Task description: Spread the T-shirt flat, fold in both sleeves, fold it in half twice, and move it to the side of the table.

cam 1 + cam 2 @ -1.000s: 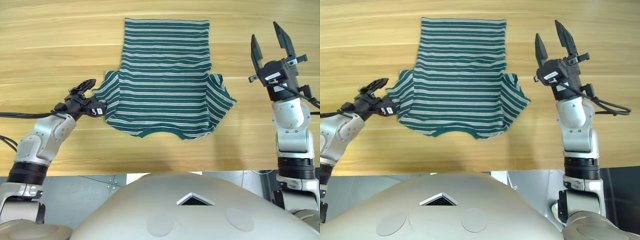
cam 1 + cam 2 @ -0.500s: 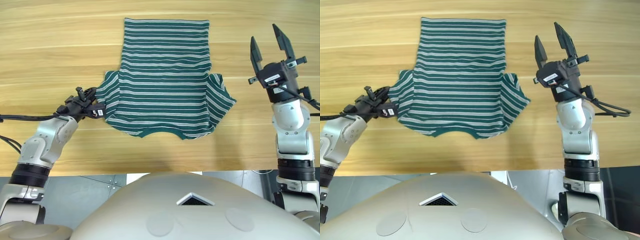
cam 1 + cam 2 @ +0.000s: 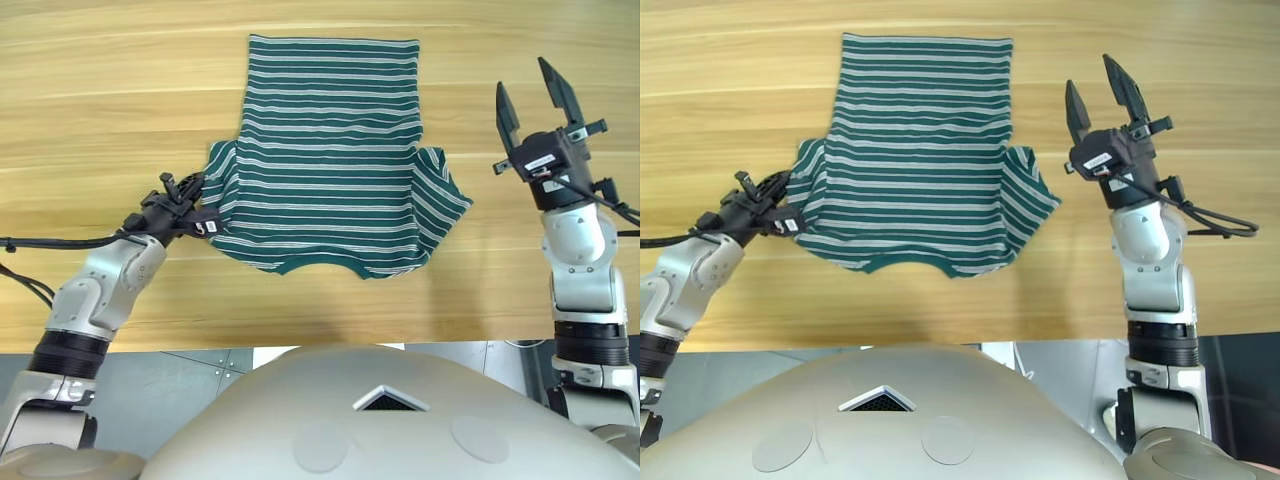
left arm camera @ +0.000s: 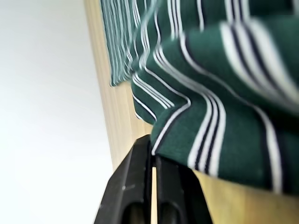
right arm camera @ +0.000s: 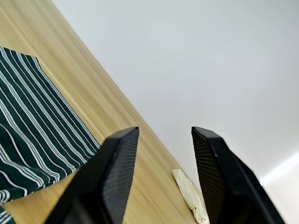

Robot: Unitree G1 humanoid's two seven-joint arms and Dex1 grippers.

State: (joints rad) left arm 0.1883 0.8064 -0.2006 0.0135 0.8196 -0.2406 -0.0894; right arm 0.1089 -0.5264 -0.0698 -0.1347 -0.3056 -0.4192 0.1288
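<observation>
Mid-tabletop, T-shirt [image 3: 330, 140] lies flat, long axis running far edge to near edge, hem far. Left sleeve [image 3: 220, 175] tip sits in left gripper [image 3: 192, 203], fingers pinched narrow on it. Right gripper [image 3: 522, 80] spread wide, raised beside right sleeve [image 3: 443, 195], not touching; left arm nearer

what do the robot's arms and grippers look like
The left arm and right arm are silver-grey rounded segments with black ribbed collars. The left gripper and right gripper are black, each with two tapered fingers and a small white label. Black cables trail from both wrists.
</observation>
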